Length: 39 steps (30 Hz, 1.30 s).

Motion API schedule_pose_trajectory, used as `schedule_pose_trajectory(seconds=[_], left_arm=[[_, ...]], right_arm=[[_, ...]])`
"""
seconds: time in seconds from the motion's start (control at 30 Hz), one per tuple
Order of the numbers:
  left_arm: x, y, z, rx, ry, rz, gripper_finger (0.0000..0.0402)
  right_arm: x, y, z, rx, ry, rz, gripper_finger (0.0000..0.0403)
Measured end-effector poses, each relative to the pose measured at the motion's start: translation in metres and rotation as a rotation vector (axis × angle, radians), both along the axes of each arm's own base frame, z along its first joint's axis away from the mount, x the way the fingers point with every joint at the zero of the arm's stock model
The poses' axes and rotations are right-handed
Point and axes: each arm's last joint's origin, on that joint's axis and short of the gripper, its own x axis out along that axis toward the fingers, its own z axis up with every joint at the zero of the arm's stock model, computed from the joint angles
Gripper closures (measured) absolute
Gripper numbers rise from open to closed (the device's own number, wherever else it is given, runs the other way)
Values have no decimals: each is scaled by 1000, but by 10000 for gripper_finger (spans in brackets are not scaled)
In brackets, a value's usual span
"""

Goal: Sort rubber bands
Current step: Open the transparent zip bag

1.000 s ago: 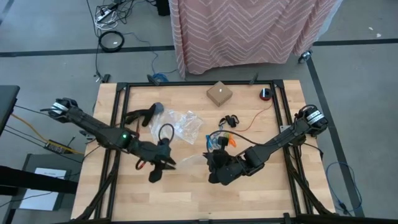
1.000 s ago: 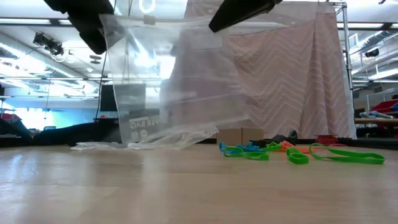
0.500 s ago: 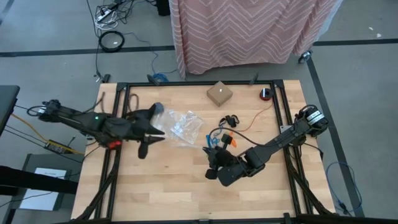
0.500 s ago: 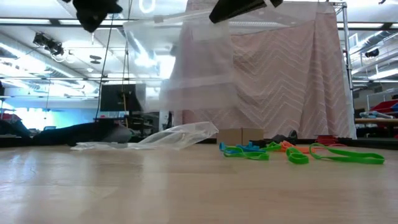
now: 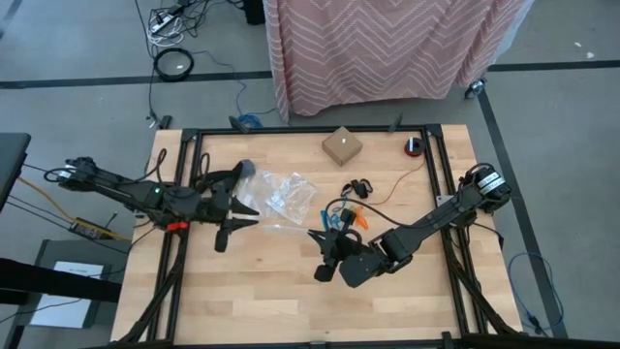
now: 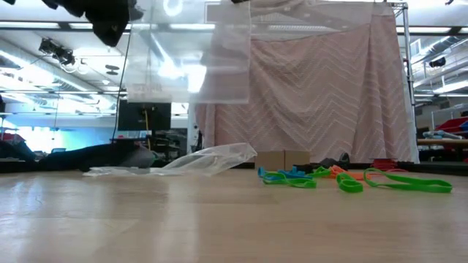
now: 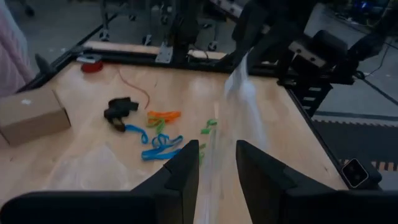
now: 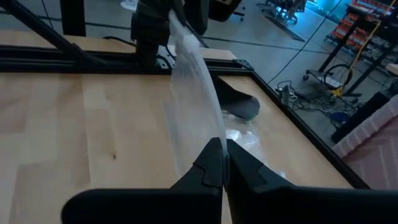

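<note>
Centrally, rubber bands (image 5: 341,215) lay scattered on the bench (image 5: 281,291), pointing no common way. Right gripper (image 8: 222,163) was clamped on a clear bag (image 8: 194,87); left gripper (image 7: 214,163) stood open around its other edge.

The clear bag (image 6: 191,55) runs off the low view's top edge. The rubber bands (image 5: 341,219) are too small to count from above.

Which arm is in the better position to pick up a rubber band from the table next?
Left, probably. The right gripper has its jaws shut on the clear zip bag held in the air, while the left gripper has open jaws and the rubber bands lie ahead of it.
</note>
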Motion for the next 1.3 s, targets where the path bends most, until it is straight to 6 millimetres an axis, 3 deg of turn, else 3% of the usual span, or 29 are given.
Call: schedule_pose_trajectory(seconds=[0.3, 0.57, 0.93, 1.3], left_arm=[[-3, 0, -1, 12, 18, -33, 285], [-18, 4, 13, -21, -94, -49, 285], [-16, 3, -45, -82, -278, -70, 286], [-20, 1, -42, -42, -400, -178, 286]], right_arm=[[0, 0, 1, -21, -7, -17, 403], [0, 0, 1, -22, -8, -16, 403], [6, -1, 11, -69, -53, 10, 403], [10, -7, 11, -41, -53, 23, 403]])
